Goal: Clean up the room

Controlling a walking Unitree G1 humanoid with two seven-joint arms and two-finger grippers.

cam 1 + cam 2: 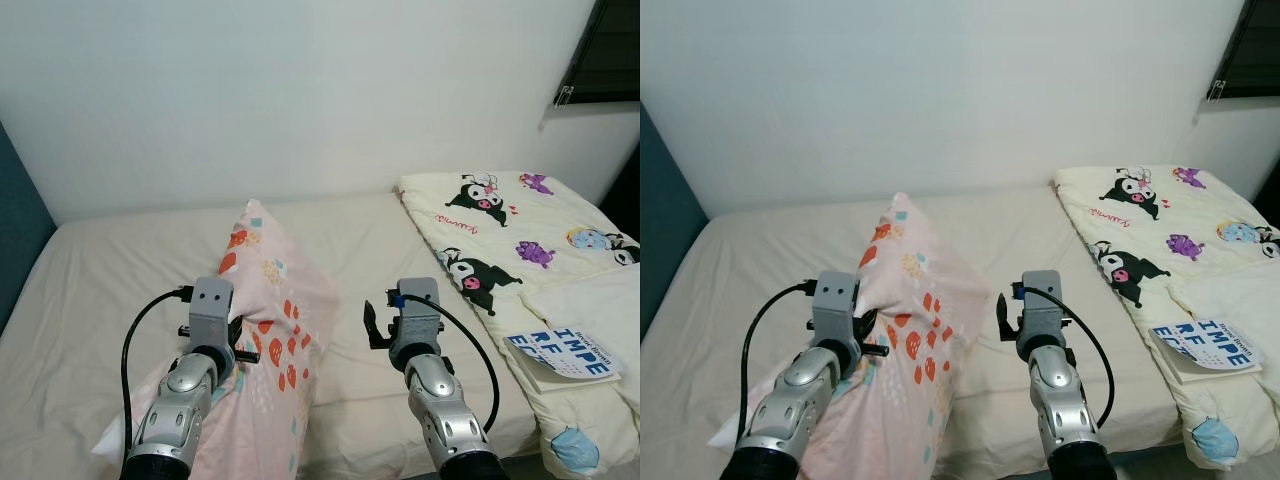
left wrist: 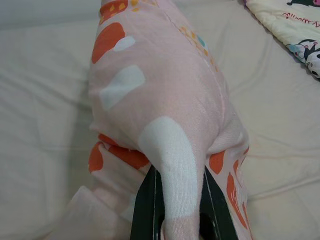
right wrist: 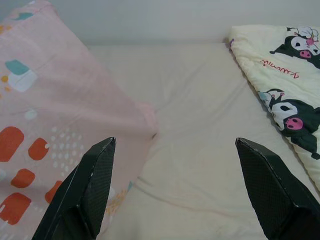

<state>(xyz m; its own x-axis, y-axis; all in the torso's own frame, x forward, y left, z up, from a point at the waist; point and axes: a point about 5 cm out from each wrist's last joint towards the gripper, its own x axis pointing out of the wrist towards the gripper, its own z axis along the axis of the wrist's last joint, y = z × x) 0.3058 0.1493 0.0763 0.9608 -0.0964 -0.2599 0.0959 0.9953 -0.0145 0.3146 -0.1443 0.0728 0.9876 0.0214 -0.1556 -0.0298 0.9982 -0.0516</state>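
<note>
Pink patterned pillow [image 1: 268, 330] lies on the bed [image 1: 90, 290], near end cut off by frame edge. Left gripper [image 2: 175, 220] pinched tight on a pillow fold, fingertips buried in fabric. Right gripper [image 3: 175, 192] spread wide, holding nothing, at pillow's 3 o'clock. Cartoon-print quilt [image 1: 520, 250] further right.

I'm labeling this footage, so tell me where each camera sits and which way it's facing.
Eye views: on the head, looking down at the bed; both arms show.
Left wrist view: along the left gripper, shut on the pillow.
Right wrist view: along the open right gripper, over the sheet, toward the wall.
Shared: pillow and quilt appear in every view.
</note>
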